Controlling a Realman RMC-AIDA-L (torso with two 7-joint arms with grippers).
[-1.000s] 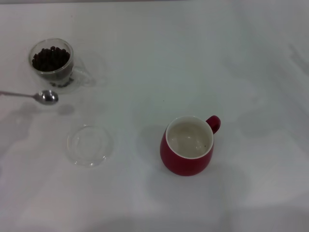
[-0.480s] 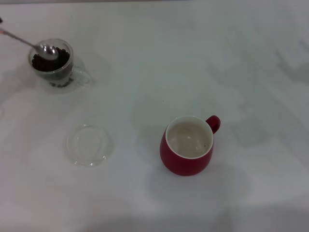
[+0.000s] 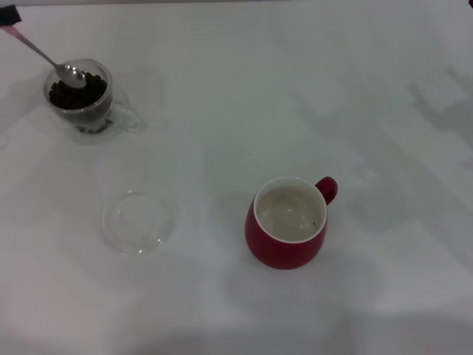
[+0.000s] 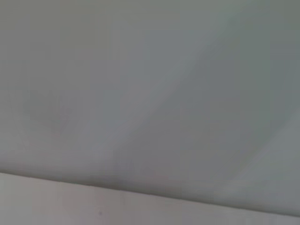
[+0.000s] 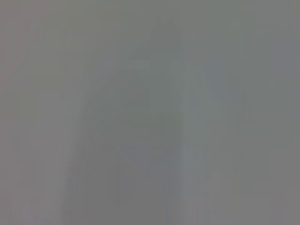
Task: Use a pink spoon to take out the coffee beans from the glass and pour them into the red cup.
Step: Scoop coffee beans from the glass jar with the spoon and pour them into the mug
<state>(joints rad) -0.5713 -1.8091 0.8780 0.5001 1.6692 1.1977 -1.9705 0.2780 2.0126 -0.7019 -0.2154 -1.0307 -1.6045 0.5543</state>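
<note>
Left gripper (image 3: 7, 15): only a dark corner of it shows at the far left edge of the head view, at the upper end of the spoon's handle; it appears to hold the handle, but how far its fingers are closed cannot be told.
Pink spoon (image 3: 46, 55): tilted, handle end high at the left gripper, thin metal neck sloping down to the right, shiny bowl inside the mouth of the glass and resting on the beans.
Coffee beans (image 3: 80, 94): dark pile filling the glass; none in the red cup.
Glass (image 3: 103, 118): upright at far left of the table, clear handle toward the right.
Red cup (image 3: 284, 248): upright, near centre-right, well apart from the glass, cream inside bare, loop handle pointing away to the right.
Glass dish (image 3: 139, 222): shallow, clear, between glass and red cup, nearer the robot.
Right gripper: only a tiny dark tip of it shows at the top right corner of the head view.
Table (image 3: 295, 96): plain white surface.
</note>
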